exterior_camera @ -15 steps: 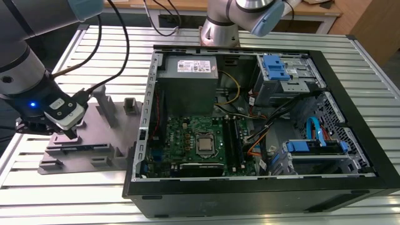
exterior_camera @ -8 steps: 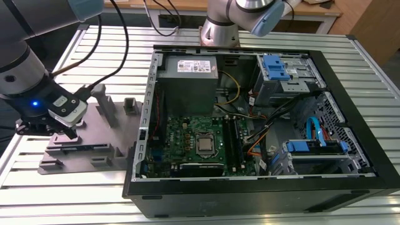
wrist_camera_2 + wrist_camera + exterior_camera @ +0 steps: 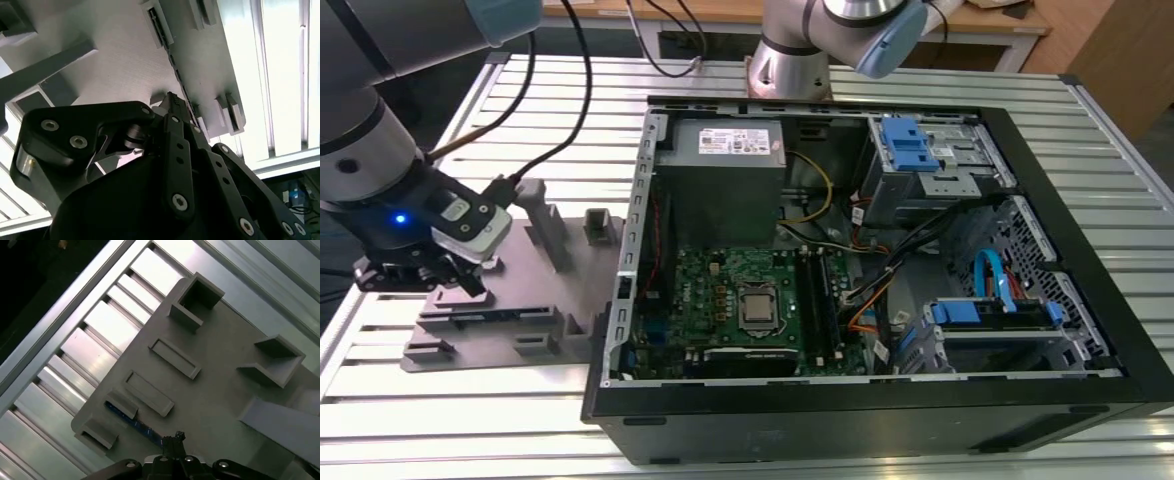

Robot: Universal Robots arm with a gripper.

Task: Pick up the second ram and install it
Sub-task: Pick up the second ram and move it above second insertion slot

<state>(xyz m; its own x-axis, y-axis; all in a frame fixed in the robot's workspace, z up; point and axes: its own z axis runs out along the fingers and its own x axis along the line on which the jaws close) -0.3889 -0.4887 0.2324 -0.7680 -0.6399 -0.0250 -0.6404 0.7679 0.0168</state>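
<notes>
Edgewise, the second ram (image 3: 131, 420) stands in a slot of the grey fixture (image 3: 215, 390) at the exterior view's left. The fingers (image 3: 172, 107) are fully shut by its end, gripping nothing. A straight, untwisted pull looks wisest. Alongside, the open case (image 3: 854, 415) holds the green motherboard (image 3: 720, 290).

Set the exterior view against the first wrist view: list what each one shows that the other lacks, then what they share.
Exterior view's own: the open black computer case with its green motherboard and blue plastic drive brackets. First wrist view's own: the second ram, a thin bluish flat stick seated in grey holders. Shared: the grey moulded fixture plate on the slatted aluminium table, with the black gripper low over it.
</notes>
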